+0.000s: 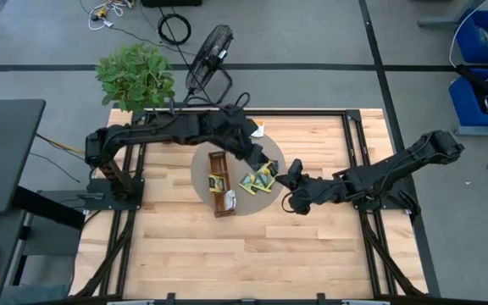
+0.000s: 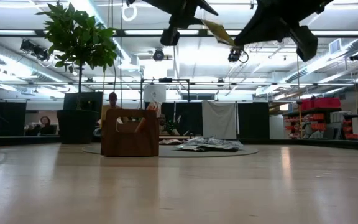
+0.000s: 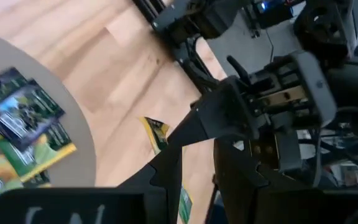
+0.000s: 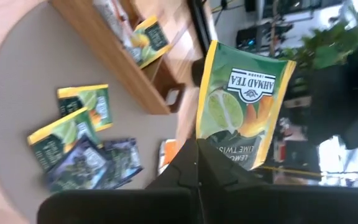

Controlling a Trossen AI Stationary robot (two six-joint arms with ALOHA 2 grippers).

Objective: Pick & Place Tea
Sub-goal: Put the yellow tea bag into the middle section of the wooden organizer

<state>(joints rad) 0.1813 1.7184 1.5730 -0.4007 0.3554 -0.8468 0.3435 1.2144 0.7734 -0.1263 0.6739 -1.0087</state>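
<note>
Right hand [image 4: 197, 168] closed on one yellow-green sachet [image 4: 241, 106], pinched at one edge, raised clear of the bench [image 1: 312, 254]. Left hand [image 3: 197, 155] close alongside, facing the same sachet, fingers partly apart; contact cannot be told. Remaining loose sachets [image 1: 259, 178] lying flat on the round mat [image 1: 200, 174] below and between both hands. Wooden tray [image 1: 220, 185] just beyond the pile, a few sachets already inside. Sachet judged very light, thin, flexible, with a slick foil face. Best gripped on a flat margin, well in from the corner, to prevent slip or creasing.
</note>
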